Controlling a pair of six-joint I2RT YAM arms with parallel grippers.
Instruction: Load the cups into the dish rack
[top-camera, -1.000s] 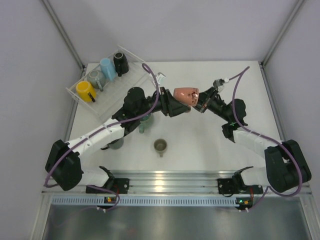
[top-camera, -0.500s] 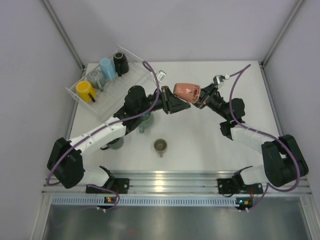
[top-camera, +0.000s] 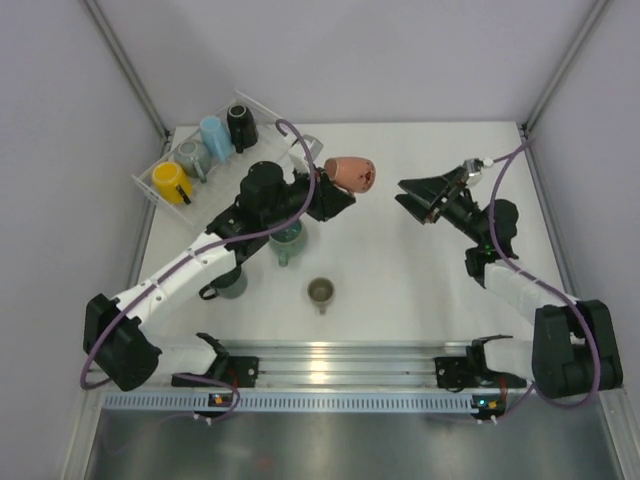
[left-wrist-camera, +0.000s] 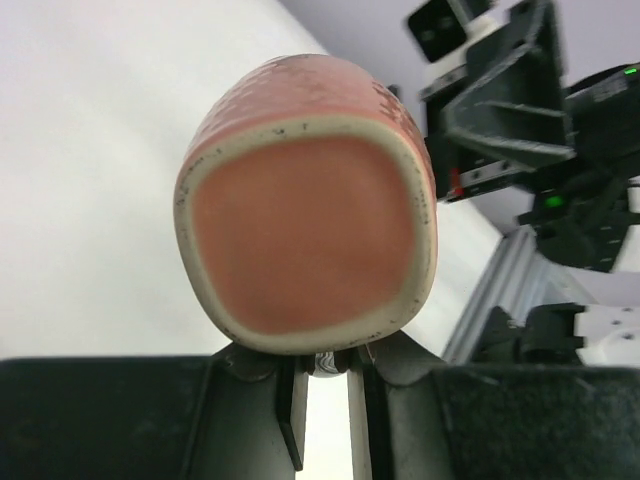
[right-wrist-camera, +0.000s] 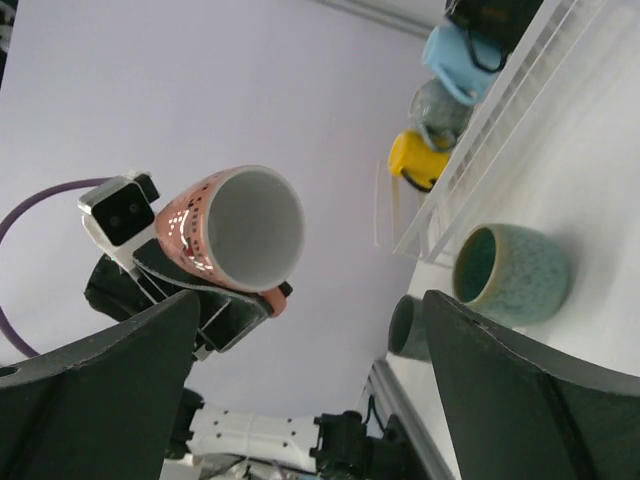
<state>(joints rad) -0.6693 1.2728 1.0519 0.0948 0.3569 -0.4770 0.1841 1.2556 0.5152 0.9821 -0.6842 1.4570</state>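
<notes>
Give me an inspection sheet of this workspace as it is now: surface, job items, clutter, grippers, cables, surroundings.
Surface: white table; three cups loose on it: teal cup, dark cup partly under the left arm, small olive cup.
Job's things: clear dish rack holds yellow cup, grey cup, light blue cup, black cup.
Clutter: nothing seen.
Grippers: left gripper shut on pink cup, held off the table; right gripper open, empty, apart from it.
Cables: purple cable looping along each arm.
Surroundings: pale walls; metal rail at the near edge.
</notes>
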